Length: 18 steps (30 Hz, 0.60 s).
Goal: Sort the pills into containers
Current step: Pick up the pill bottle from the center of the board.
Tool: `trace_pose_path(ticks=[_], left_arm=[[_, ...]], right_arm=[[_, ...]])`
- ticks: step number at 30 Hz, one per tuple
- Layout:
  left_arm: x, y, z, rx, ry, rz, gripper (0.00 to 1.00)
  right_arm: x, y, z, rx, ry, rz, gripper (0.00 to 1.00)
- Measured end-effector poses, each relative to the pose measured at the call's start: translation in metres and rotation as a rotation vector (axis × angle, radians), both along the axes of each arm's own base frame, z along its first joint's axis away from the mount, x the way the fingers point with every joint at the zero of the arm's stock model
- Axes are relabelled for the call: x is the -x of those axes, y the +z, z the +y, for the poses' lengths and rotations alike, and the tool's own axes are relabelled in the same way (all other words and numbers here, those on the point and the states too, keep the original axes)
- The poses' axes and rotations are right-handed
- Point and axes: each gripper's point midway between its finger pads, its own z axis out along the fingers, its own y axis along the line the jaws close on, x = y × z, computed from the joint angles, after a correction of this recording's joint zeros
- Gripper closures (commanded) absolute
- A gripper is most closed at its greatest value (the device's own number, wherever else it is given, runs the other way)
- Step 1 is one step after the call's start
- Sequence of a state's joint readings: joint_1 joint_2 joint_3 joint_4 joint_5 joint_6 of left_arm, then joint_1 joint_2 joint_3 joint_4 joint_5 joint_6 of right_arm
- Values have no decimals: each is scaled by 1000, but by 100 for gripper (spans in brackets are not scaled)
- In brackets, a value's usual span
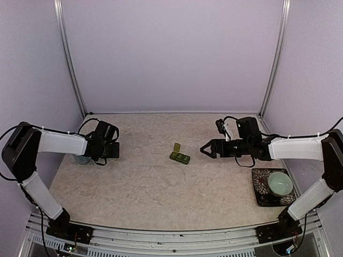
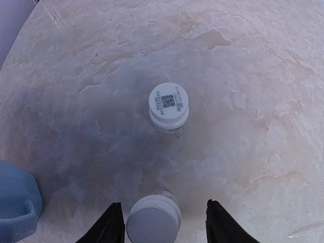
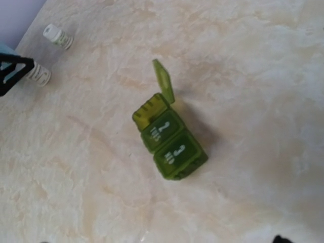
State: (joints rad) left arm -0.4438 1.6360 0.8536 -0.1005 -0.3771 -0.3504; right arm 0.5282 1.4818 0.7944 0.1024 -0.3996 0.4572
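The dark green pill box [image 1: 179, 156] lay near the middle of the table [image 1: 139, 182], a strip of three joined compartments; in the right wrist view the far compartment's lid stood up open while the two marked 2 and 3 were closed. The right gripper [image 1: 206, 150] hung just to the right of it, apart from the box, pointing toward it with its jaws spread wide and nothing between them. Over at the left, the left gripper [image 2: 163, 212] pointed down at the table with its jaws apart on either side of the near bottle [image 2: 153, 220], a small white-capped one standing upright; a gap showed between the cap and the right finger, so it was not clamped. The far bottle [image 2: 168, 106], capped with a printed code label, stood just beyond. A blue mug [image 2: 15, 202] sat beside the left finger. A pale green bowl [image 1: 280, 183] rested on a dark tray [image 1: 261, 197] under the right arm
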Motion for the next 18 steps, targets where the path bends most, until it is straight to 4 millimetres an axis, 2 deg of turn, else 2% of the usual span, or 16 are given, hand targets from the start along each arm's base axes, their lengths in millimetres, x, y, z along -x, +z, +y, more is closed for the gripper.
trace_pose_path(ticks=[7, 12, 14, 18], left_arm=[[-1, -2, 0, 1, -1, 2, 64], [-4, -4, 1, 3, 5, -2, 85], [-4, -4, 1, 4, 5, -3, 90], [-4, -4, 1, 4, 5, -4, 91]], right_arm=[[8, -13, 10, 26, 40, 15, 7], [12, -33, 16, 56, 55, 53, 7], [12, -38, 19, 67, 59, 59, 7], [6, -44, 25, 91, 62, 60, 7]])
